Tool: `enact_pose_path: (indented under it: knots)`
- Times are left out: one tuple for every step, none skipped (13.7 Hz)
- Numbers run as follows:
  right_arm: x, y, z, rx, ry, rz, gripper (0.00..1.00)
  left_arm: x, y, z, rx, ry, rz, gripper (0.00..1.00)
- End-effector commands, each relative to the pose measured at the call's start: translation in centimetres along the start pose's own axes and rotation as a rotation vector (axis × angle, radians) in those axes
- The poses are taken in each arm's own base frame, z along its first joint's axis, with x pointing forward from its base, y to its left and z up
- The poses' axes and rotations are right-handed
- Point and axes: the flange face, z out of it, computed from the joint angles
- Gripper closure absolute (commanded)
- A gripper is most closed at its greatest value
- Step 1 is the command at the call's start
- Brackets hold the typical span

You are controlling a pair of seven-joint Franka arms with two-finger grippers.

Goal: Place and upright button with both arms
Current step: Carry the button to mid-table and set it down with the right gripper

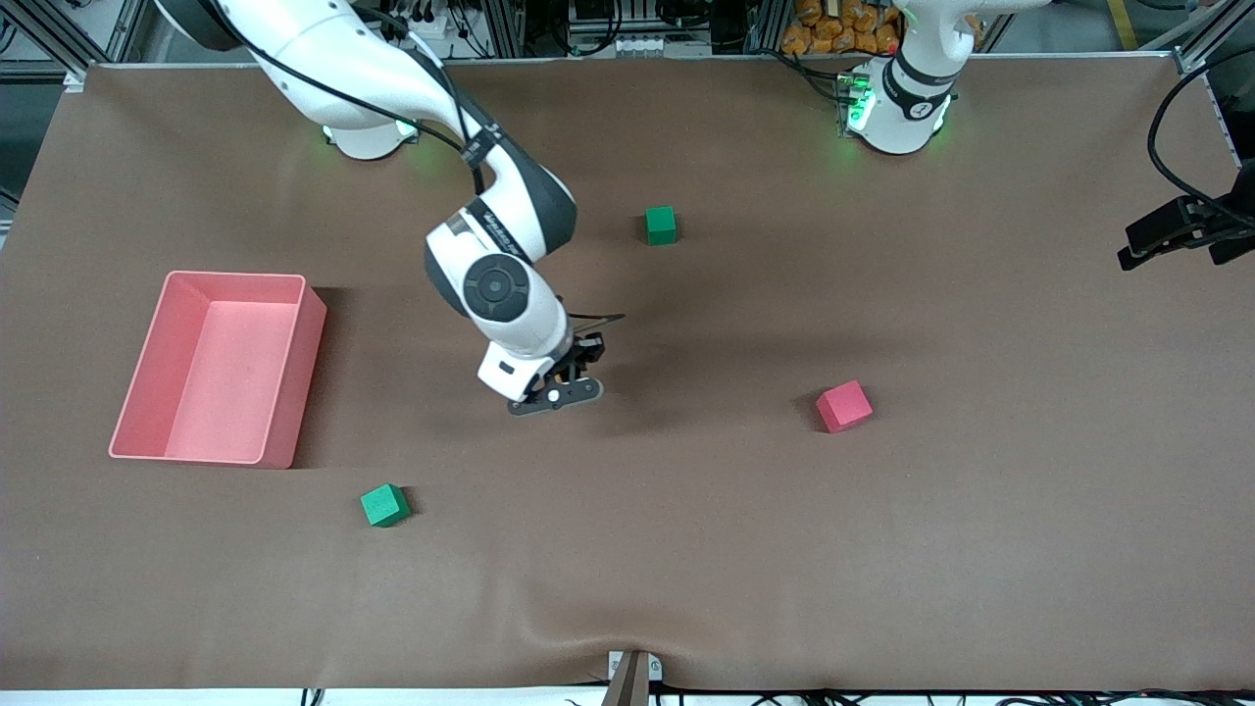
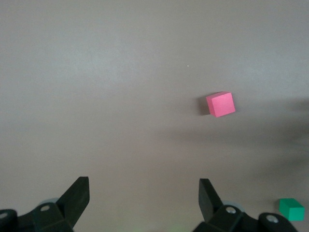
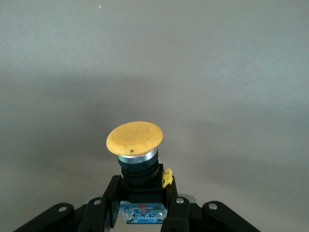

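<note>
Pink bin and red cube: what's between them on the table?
Front view: the right pincer, shut on the button, hangs over that stretch between the pink bin and red cube; otherwise bare brown mat.

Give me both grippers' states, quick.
Left gripper: open, empty, over bare table.
Right gripper: shut on the button.

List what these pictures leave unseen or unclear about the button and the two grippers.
- Button: hidden in the front view by the right arm's wrist; only the right wrist view shows it, held in the right gripper.
- Button's underside: covered by the fingers.
- Left gripper: open; its arm is cut off by the front view's edge.
</note>
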Motion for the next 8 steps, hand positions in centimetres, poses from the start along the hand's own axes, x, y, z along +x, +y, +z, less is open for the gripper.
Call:
enact_pose_path:
  knots:
    - [1.0,-1.7,1.1,0.003,0.003,0.026,0.86,-0.1,0.0,-0.3,-0.020,-0.003,0.040,0.00]
    - [1.5,-1.7,1.1,0.009,0.010,0.031,0.86,-0.1,0.0,-0.3,-0.020,-0.003,0.044,0.00]
    - [2.1,-1.8,1.2,0.017,0.017,0.036,0.86,0.0,-0.1,-0.2,-0.020,-0.005,0.044,0.00]
    - [2.7,-1.8,1.6,0.023,0.020,0.041,0.86,0.0,-0.2,-0.2,-0.020,-0.006,0.050,0.00]
    - [3.2,-1.8,2.2,0.027,0.020,0.046,0.86,0.0,-0.2,-0.2,-0.020,-0.006,0.054,0.00]
    - [3.5,-1.9,2.6,0.031,0.021,0.049,0.86,-0.1,-0.2,-0.3,-0.020,-0.003,0.053,0.00]
    - [3.3,-2.5,3.0,0.029,0.021,0.063,0.86,-0.1,-0.2,-0.3,-0.020,-0.003,0.054,0.00]
    - [3.2,-2.7,3.1,0.029,0.021,0.081,0.85,0.0,-0.2,-0.2,-0.020,-0.006,0.054,0.00]
